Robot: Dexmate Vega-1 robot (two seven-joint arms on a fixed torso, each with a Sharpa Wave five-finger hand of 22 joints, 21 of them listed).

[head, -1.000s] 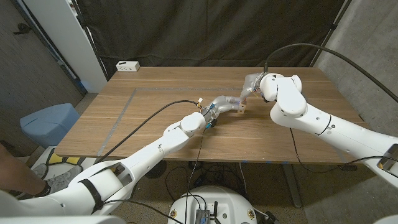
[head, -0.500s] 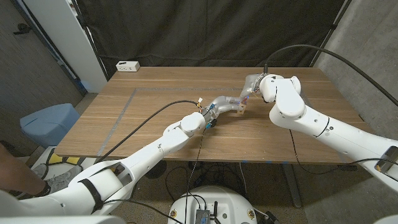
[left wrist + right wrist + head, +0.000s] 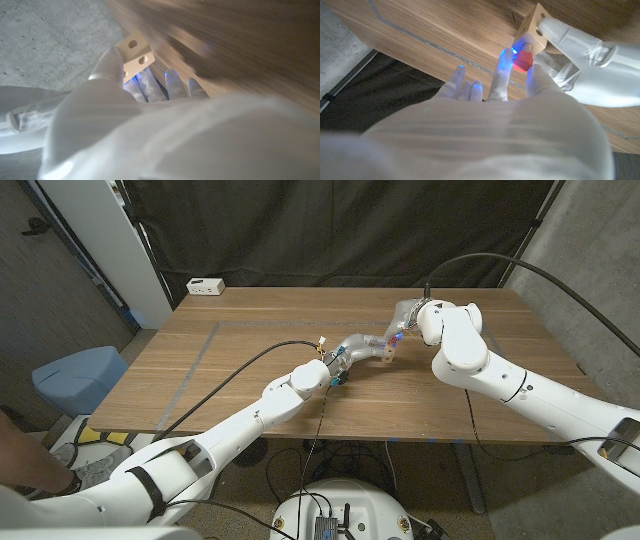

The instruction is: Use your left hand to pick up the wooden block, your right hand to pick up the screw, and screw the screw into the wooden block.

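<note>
My left hand (image 3: 362, 347) grips the small wooden block (image 3: 386, 355) above the middle of the table; in the left wrist view the block (image 3: 134, 52) shows two holes beyond my fingers. My right hand (image 3: 403, 317) meets it from the far right. In the right wrist view the right hand (image 3: 520, 75) pinches the red-headed screw (image 3: 523, 58) between thumb and a finger, the screw's tip at a hole in the block (image 3: 536, 25). The left hand (image 3: 585, 55) holds the block from the other side.
A white power strip (image 3: 206, 286) lies at the table's far left corner. A line of tape (image 3: 195, 365) runs along the left part of the wooden table (image 3: 260, 340). A blue bin (image 3: 78, 377) stands on the floor to the left.
My right arm has shifted slightly to the left toward the block. The left hand and block stay where they were.
</note>
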